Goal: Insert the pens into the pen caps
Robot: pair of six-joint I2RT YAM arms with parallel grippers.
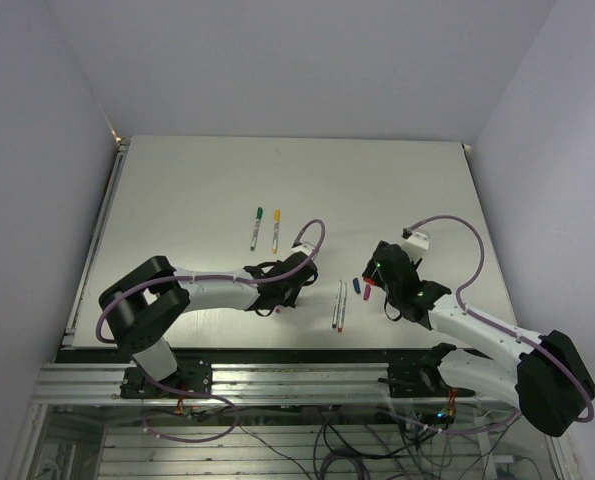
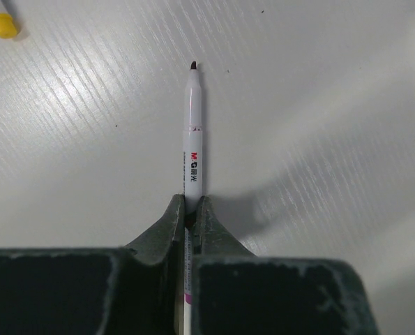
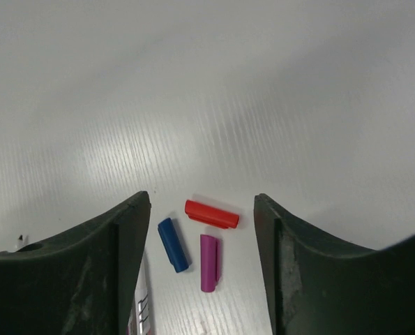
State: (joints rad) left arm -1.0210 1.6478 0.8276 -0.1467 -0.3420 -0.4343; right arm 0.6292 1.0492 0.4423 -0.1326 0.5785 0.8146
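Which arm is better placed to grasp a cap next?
Right. The right end effector, open, hangs over the red cap, blue cap and purple cap, while the left end effector is shut on a pen.

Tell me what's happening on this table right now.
The left gripper is shut on a thin white marker pen, its bare dark tip pointing away over the white table. The right gripper hangs open above a small red plastic cap, a blue cap and a purple cap, touching none. Two more pens lie between the arms; a green-ended pen and a yellow-ended pen lie farther back.
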